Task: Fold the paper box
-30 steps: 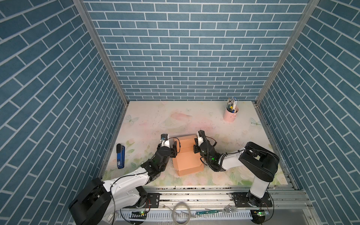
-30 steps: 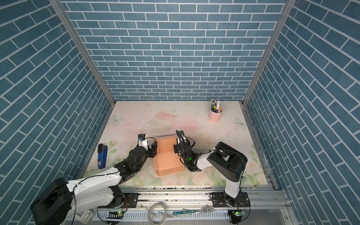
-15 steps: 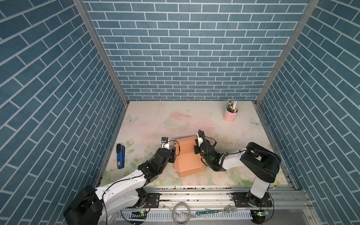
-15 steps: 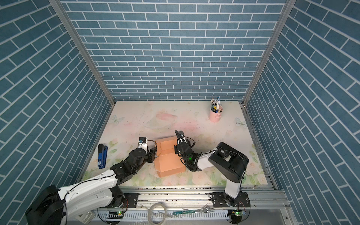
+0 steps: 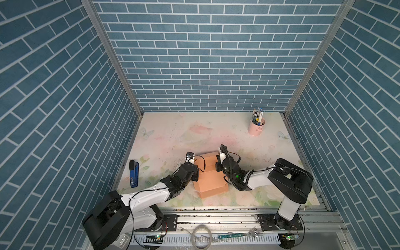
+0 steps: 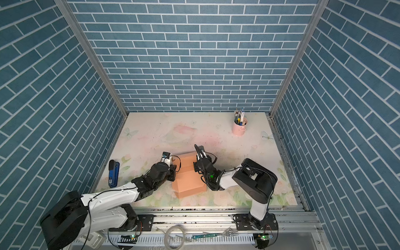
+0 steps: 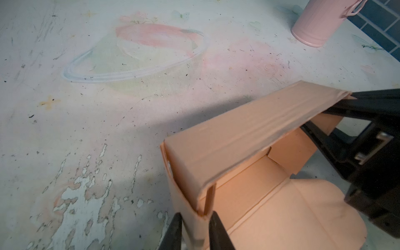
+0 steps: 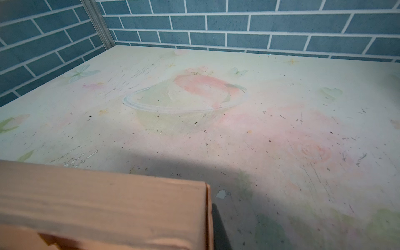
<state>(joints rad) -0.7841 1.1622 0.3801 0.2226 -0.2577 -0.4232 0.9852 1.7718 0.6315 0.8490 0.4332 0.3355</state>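
In both top views the wrist bodies cover the fingertips, so the grip itself does not show there. The right wrist view is filled at the near edge by a blurred wall of the paper box [image 8: 104,207]. Only a dark strip of one finger [image 8: 218,227] shows beside its end, and the other finger is hidden behind the cardboard. The left wrist view cuts off the box's flat rounded flap at the frame edge, and it also cuts off the top of the pink cup [image 7: 318,23].

The paper box [image 5: 211,177] sits on the desk [image 5: 173,138] near its front edge, between the two arms. It is half formed, with one long wall folded up and over and the front flap lying flat.

The left pincer [image 7: 195,218] is still part open around the near corner of that raised wall, with a finger on each side. The right pincer [image 7: 351,101] is clenched on the wall's far end, so the box spans from one pincer to the other.

A blue stapler [image 5: 134,174] lies well apart, by the left wall.
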